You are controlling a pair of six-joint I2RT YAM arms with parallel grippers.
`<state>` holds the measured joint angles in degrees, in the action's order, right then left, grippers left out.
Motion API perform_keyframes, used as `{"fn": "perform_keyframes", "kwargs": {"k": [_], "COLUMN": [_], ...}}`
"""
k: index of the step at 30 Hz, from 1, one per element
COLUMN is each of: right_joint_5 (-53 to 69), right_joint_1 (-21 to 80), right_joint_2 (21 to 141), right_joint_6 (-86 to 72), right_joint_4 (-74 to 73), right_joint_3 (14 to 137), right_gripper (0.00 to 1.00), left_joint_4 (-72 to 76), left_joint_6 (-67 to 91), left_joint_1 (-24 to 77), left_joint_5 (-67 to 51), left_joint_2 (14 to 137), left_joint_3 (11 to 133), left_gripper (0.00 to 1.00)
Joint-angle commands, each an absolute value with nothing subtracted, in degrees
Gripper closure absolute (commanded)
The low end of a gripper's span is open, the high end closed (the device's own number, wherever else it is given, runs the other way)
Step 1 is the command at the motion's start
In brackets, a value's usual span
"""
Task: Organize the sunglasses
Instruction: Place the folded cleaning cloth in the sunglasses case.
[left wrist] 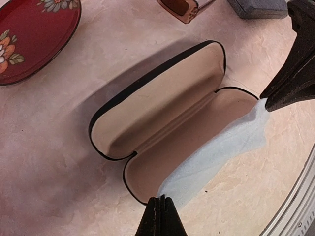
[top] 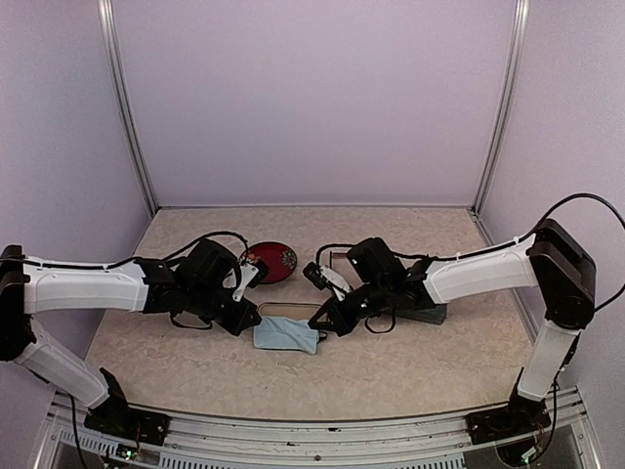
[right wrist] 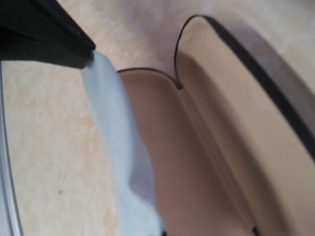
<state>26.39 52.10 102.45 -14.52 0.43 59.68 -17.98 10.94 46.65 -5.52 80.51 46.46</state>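
The reddish-brown sunglasses (left wrist: pixel 184 7) lie at the far edge of the left wrist view; only a lens corner and an arm show. The black-framed pair is out of view. An open black case (left wrist: pixel 162 118) with a beige lining lies on the table. A light-blue cloth (left wrist: pixel 221 147) drapes over its near half and also shows in the top view (top: pixel 285 335). My left gripper (left wrist: pixel 160 200) is shut on one corner of the cloth. My right gripper (left wrist: pixel 269 102) is shut on the opposite corner. In the top view the grippers (top: pixel 256 318) (top: pixel 320 330) are apart, one at each end of the cloth.
A red flowered plate (top: pixel 270 262) lies behind the left gripper. A closed grey-blue case (left wrist: pixel 258 7) lies at the far right, under the right arm in the top view (top: pixel 430 315). The table's metal front rail (left wrist: pixel 295 206) runs close by.
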Motion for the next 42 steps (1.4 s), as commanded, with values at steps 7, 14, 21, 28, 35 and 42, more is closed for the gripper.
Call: {"fn": "perform_keyframes", "kwargs": {"k": [7, 14, 21, 28, 35, 42], "right_joint_5": [23.47, 23.14, 22.94, 23.25, 24.12, 24.09], "right_joint_1": [51.78, 50.89, 50.16, 49.69, 49.61, 49.58], "right_joint_2": [105.31, 105.25, 105.06, 106.12, 107.65, 108.84], "right_joint_6": [-14.29, -14.08, -13.83, -13.46, -12.99, -12.66], "right_joint_4": [0.31, -0.68, -1.62, -2.70, -3.28, -3.52], "right_joint_3": [63.17, 62.40, 62.25, 62.63, 63.60, 64.43], "right_gripper": [1.00, 1.00, 1.00, 1.00, 1.00, 1.00], "left_joint_4": [-17.23, -15.37, -14.67, -14.23, -14.54, -15.01], "left_joint_6": [10.00, 10.40, 10.57, 10.62, 10.81, 11.07], "left_joint_1": [44.40, 44.38, 44.38, 44.38, 44.38, 44.38], "left_joint_5": [-5.83, -7.08, -8.19, -8.85, -9.05, -8.79], "left_joint_2": [82.52, 85.97, 87.72, 89.48, 90.39, 90.75], "left_joint_3": [49.14, 50.14, 51.55, 52.15, 52.45, 52.56], "left_gripper": [1.00, 1.00, 1.00, 1.00, 1.00, 1.00]}}
